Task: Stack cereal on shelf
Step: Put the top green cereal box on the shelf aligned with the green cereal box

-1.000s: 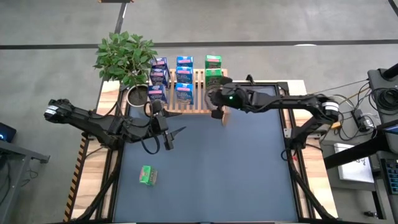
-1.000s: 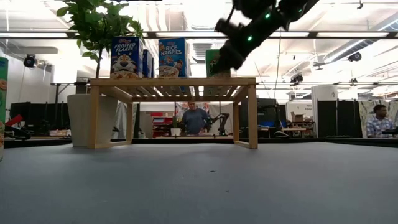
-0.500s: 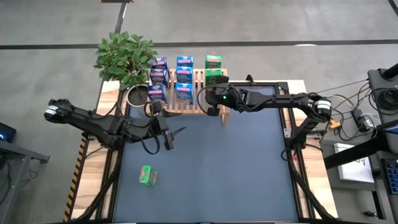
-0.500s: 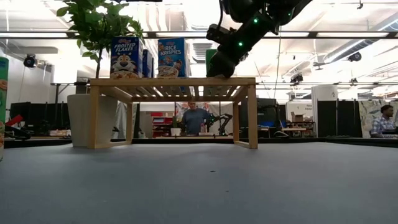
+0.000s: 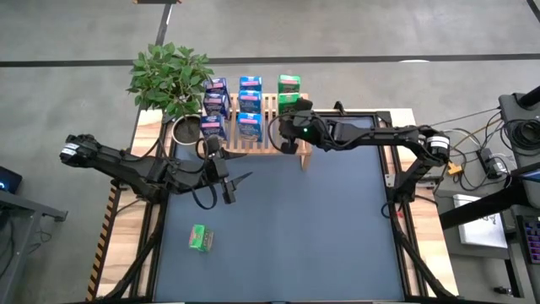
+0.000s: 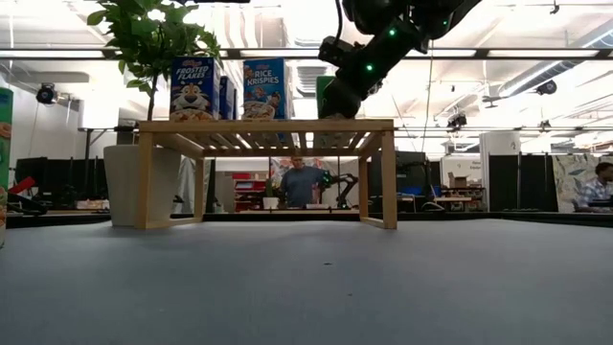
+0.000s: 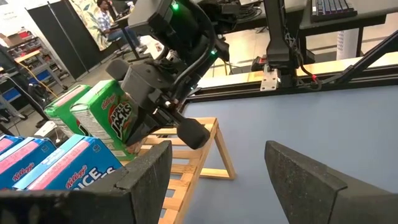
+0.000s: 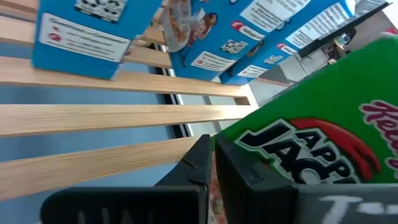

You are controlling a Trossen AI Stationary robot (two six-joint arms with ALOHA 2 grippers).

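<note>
Blue cereal boxes (image 5: pixel 249 105) with printed fronts and green boxes (image 5: pixel 289 91) with red lettering are seen on the pale natural-wood shelf (image 6: pixel 265 126). A further green box (image 5: pixel 199 239) is shown on the dull blue-grey counter (image 5: pixel 321 236). The plant (image 5: pixel 171 74) is coloured leafy green, its pot (image 5: pixel 184 129) white. Both arms are finished in black.

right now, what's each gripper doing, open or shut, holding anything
Left gripper: open, empty, above the mat in front of the shelf.
Right gripper: shut, holding nothing, its closed tips beside the green cereal box on the shelf.
</note>
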